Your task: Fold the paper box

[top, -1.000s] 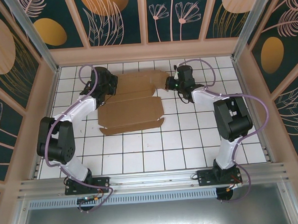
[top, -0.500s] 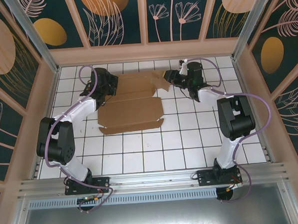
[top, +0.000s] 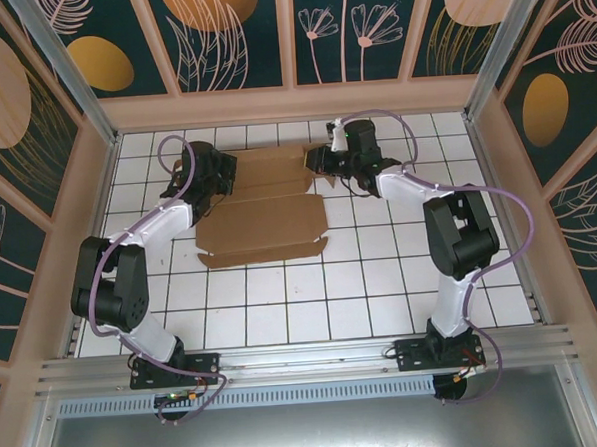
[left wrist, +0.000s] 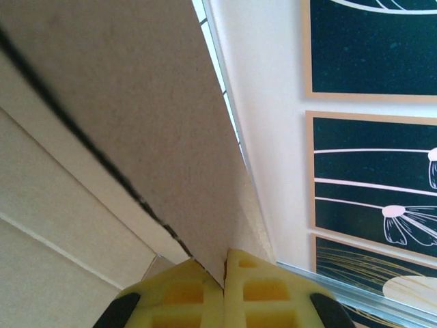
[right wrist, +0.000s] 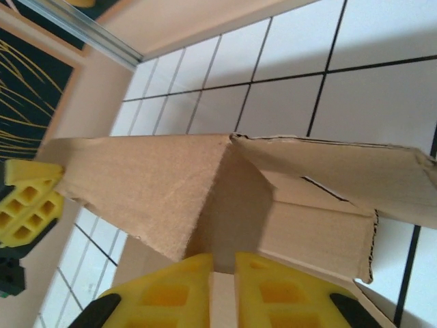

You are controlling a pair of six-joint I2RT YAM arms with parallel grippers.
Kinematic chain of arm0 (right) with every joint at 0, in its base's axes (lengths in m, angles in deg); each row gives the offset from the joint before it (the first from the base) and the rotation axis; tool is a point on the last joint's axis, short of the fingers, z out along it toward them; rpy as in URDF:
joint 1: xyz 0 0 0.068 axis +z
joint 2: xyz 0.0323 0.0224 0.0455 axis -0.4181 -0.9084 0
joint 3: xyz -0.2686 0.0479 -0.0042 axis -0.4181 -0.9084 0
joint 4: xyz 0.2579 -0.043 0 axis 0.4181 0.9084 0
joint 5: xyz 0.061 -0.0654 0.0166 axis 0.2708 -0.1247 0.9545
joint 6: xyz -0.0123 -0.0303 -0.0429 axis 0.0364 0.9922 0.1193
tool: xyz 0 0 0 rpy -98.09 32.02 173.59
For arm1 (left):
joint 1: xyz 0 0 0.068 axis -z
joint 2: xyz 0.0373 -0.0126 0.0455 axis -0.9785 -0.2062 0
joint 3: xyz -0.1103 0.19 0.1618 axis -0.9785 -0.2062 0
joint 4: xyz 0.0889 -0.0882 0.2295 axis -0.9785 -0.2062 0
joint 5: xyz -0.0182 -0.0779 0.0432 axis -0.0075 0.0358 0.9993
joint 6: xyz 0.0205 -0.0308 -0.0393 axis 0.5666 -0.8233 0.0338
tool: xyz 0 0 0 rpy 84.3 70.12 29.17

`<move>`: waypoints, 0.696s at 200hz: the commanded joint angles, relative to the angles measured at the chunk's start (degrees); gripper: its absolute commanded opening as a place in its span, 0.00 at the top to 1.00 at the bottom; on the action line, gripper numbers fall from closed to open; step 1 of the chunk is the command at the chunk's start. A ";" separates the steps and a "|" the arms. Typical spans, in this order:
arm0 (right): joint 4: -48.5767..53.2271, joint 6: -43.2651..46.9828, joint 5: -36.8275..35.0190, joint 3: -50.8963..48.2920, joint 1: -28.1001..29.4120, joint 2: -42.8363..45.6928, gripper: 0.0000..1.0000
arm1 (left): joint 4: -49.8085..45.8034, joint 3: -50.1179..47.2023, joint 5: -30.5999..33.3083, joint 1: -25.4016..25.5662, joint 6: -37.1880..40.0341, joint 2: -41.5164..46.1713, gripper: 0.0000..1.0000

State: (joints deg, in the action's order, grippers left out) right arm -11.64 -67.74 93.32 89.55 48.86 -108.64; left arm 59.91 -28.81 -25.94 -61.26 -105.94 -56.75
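Because both grippers sit at the far end of the sheet, start with them. The left gripper point(left wrist: 224, 265) is clenched, its yellow pads pressed together on the edge of a raised cardboard panel. The right gripper point(right wrist: 223, 263) has its pads nearly together with cardboard showing in the slit between them; whether it truly pinches that flap I cannot tell.

Outward from there, the paper box point(top: 264, 225) lies on the far half of the tiled table point(top: 382, 279), its long axis running left to right. Its near panel is flat, and its far strip spans between the left gripper point(top: 219, 174) and the right gripper point(top: 315, 163). From the right wrist camera, the paper box point(right wrist: 150, 181) rises directly ahead of the pads as an end flap tipped up off the tiles. The right arm is the nearer one to that flap, so any fold of it inward looks like that arm's job.

Compared with a second ago, the right gripper has travelled leftward toward the box's middle, and the right end flap, earlier spread outward, now stands drawn in. The left arm and the near panel have barely shifted.
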 commanded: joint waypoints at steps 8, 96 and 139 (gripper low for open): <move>3.81 4.84 -1.17 2.14 0.19 1.43 0.81 | -1.82 -1.29 1.55 -0.11 1.71 -0.95 1.00; -0.68 14.04 -15.96 -10.77 -9.19 15.74 0.78 | -1.31 1.84 1.92 -0.09 2.99 -3.29 1.00; -14.47 31.49 -14.43 -18.04 -10.63 10.98 0.85 | -0.23 0.93 1.28 -0.13 2.71 -4.86 1.00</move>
State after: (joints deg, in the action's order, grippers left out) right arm -17.85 -49.53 79.85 74.84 37.91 -94.44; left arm 60.74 -26.64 -24.69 -61.26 -104.65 -59.00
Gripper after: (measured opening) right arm 0.159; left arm 0.050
